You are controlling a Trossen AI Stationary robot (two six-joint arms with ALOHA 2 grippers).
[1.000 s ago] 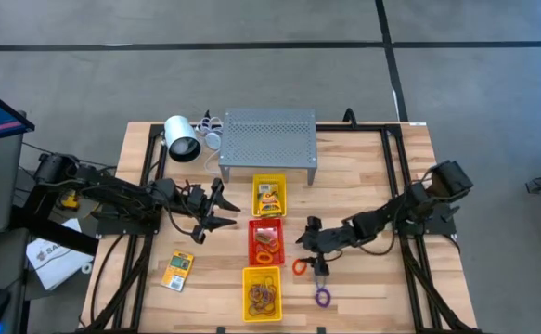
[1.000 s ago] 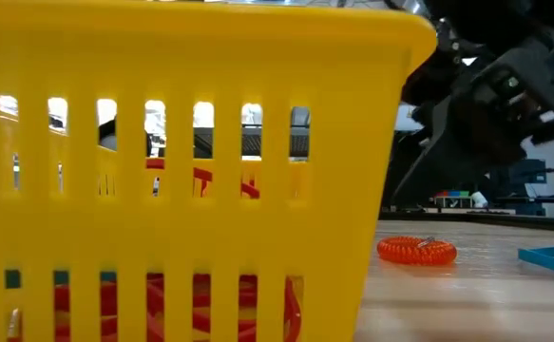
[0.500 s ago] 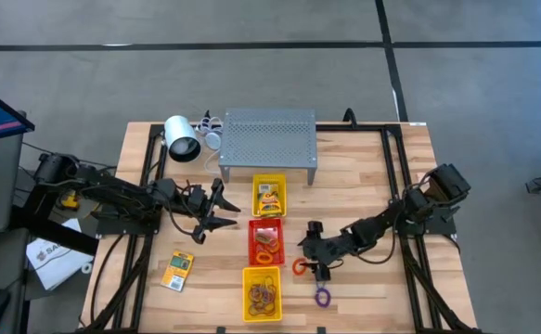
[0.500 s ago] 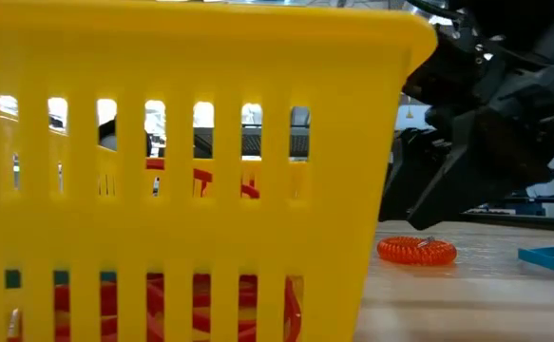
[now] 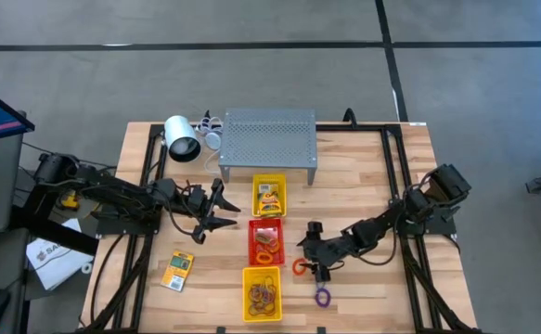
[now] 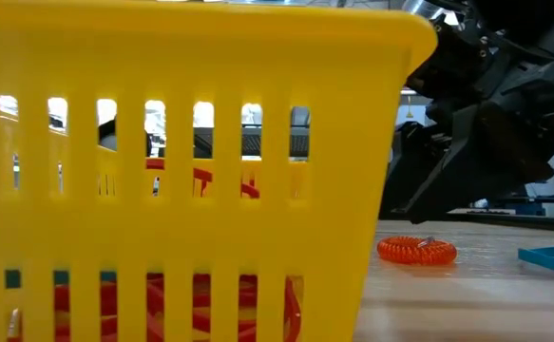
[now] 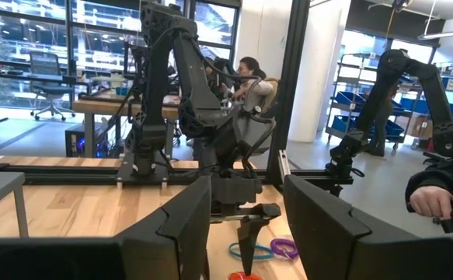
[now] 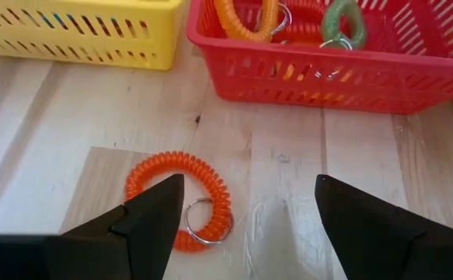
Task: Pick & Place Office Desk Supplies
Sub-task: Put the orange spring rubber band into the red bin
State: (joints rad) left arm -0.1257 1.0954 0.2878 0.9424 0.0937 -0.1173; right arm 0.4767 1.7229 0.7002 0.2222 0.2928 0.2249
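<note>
Right claw [image 5: 317,270]: you are keeping it beside the red tray [image 5: 253,228], hanging low over the orange coil [image 8: 181,200], fingers spread wide and holding nothing; the coil lies on the worktop [image 5: 363,176] just beside that tray, framed between the fingers in the wrist view. Purple loop [image 5: 322,297]: on the worktop, near the claw, untouched. Left claw [image 5: 220,212]: idle, partly open, empty; judged next, a short drop and a squeeze.

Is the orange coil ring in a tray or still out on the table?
Out. The orange coil ring lies flat on the wood beside the red tray, between the open right hand's fingers.
</note>
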